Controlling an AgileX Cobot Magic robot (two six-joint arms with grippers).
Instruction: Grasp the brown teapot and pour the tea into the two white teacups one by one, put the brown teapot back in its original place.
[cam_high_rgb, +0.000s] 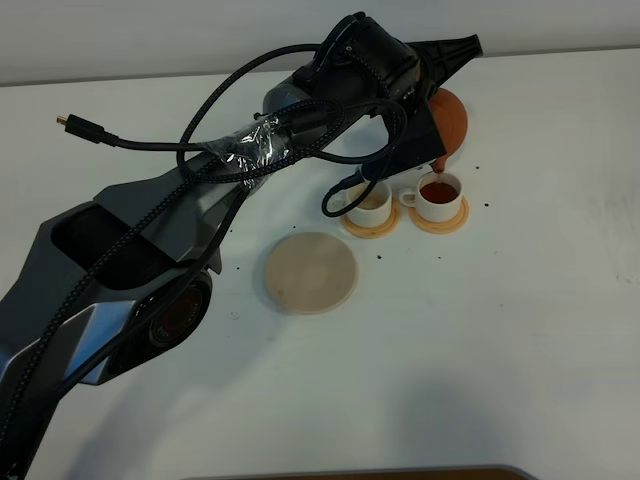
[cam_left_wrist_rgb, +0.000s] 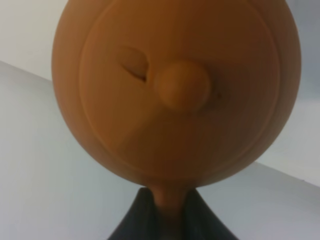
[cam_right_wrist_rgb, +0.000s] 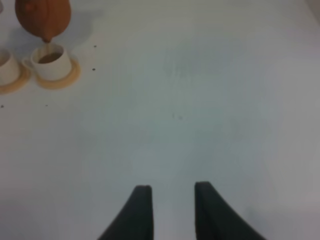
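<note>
The wooden disc (cam_high_rgb: 311, 272) lay nearest. Beyond it the left hand (cam_left_wrist_rgb: 167, 212) pinched the teapot (cam_high_rgb: 448, 118) by its handle, spout tipped over the tea-filled cup (cam_high_rgb: 440, 192). The pale cup (cam_high_rgb: 370, 200) looked unfilled, so it was likely next. The right hand (cam_right_wrist_rgb: 172, 202) hung slightly open, idle.

The teapot (cam_high_rgb: 450, 120) hangs tilted, spout down, directly above the right-hand teacup (cam_high_rgb: 438, 197), which stands just beside the left-hand teacup (cam_high_rgb: 372, 200), each on its own coaster (cam_high_rgb: 447, 224) toward the back of the table (cam_high_rgb: 540, 330), the wooden disc (cam_high_rgb: 310, 272) lying in front, to their left.
</note>
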